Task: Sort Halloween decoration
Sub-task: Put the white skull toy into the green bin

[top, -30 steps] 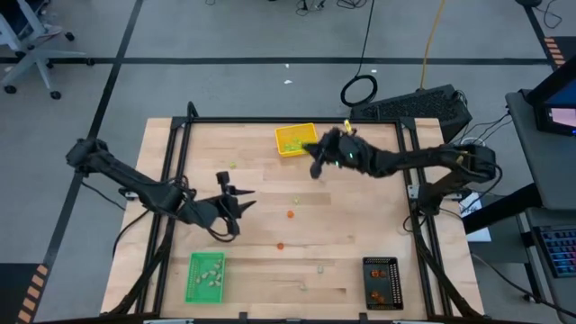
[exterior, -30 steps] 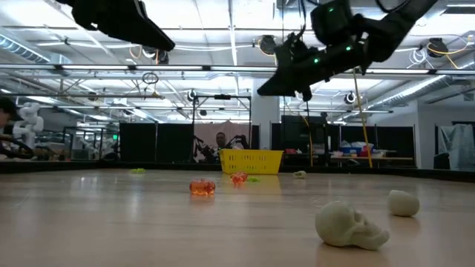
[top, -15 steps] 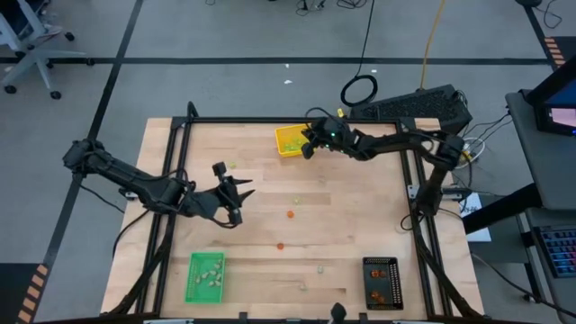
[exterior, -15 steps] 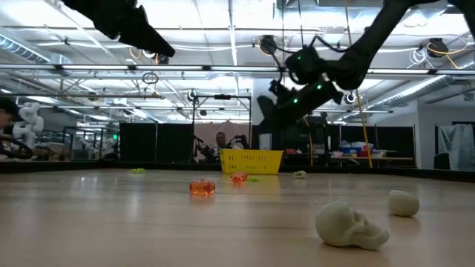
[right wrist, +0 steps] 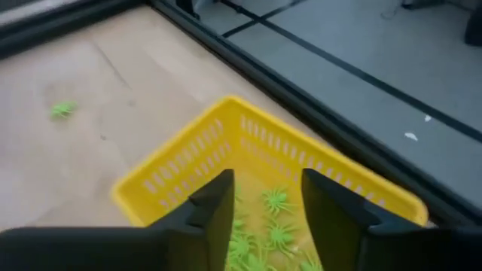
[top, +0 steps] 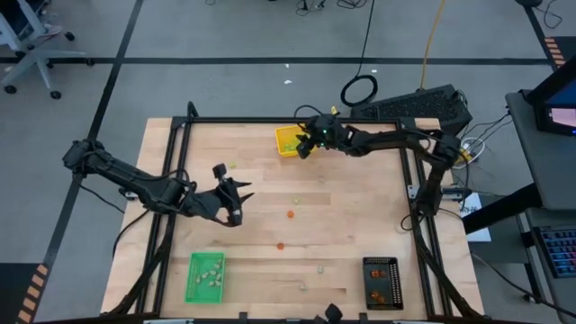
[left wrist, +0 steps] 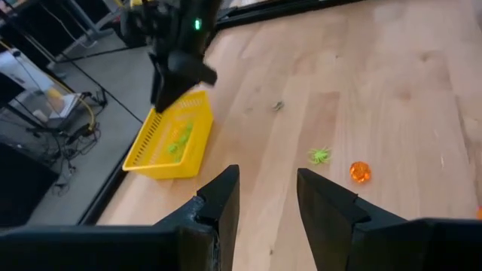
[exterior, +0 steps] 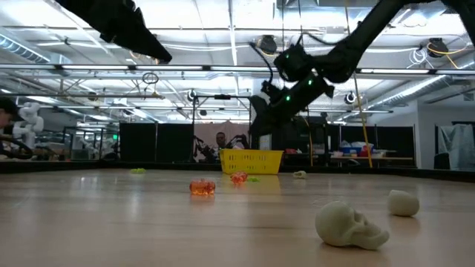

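Now that the right gripper (right wrist: 260, 197) has travelled over the yellow tray (top: 290, 139) and its fingers are standing spread with nothing between them, a green piece is probably being dropped among the spindly green spiders (right wrist: 276, 202) lying inside the slotted plastic tray. The left gripper (left wrist: 263, 192), also parted and empty, is hovering mid-worktop. Translucent orange pieces (top: 290, 214) and matte bone-pale skulls (exterior: 349, 225) are still lying scattered on the smooth wooden worktop (top: 360, 225).

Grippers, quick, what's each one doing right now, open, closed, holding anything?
Left gripper: open, empty, above the table's left half.
Right gripper: open, nothing between its fingers, over the yellow tray of green spiders.
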Available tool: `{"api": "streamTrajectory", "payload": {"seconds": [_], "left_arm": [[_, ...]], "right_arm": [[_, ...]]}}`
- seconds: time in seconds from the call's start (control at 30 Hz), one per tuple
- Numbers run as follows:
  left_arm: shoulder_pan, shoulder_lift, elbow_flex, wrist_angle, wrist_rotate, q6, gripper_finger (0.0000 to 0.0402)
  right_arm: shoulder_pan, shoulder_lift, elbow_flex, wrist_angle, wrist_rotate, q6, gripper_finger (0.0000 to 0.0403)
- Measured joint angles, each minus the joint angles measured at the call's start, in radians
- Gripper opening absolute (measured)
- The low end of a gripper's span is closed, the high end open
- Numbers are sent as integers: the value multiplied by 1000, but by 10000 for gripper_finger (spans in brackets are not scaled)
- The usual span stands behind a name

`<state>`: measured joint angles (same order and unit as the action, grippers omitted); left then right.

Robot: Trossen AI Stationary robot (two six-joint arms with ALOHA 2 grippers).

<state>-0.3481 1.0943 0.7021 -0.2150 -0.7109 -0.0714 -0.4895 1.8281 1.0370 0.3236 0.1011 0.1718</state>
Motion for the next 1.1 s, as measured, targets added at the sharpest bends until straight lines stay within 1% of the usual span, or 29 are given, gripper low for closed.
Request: {"api": "streamTrajectory", "payload": {"seconds": [0.07,0.2,0.3,0.43,0.5,0.57,0.63,0.7,0.83,1.0,1.03,1.1], "left_arm": [[0,0,0,-14,0,-8,132],[-1,0,0,-30,0,-43,132],[-1,0,0,-47,3,-80,132],[-1,0,0,-48,3,-105,132],[-1,0,0,-45,3,-104,132],[1,0,0,-39,2,-97,132],[1,0,0,-30,1,-81,132],[1,0,0,-25,-1,-80,132],[1,0,0,-18,-2,-80,132],[1,1,-1,-4,-3,-78,132],[1,1,-1,-3,-3,-78,132],[1,0,-1,3,-3,-78,132]], "right_arm": [[10,-41,1,-38,-1,-13,162],[64,-146,-1,-228,2,-83,191],[142,-239,-37,-311,2,-114,199],[258,-333,-146,-323,7,-82,200],[315,-358,-207,-291,47,-47,200],[363,-371,-264,-261,122,-21,198],[392,-369,-316,-213,195,0,198],[402,-364,-366,-185,240,15,198],[394,-354,-472,-33,240,8,197],[378,-320,-609,297,219,-9,197],[378,-316,-627,339,212,-13,197],[379,-305,-643,365,211,-4,196]]}}
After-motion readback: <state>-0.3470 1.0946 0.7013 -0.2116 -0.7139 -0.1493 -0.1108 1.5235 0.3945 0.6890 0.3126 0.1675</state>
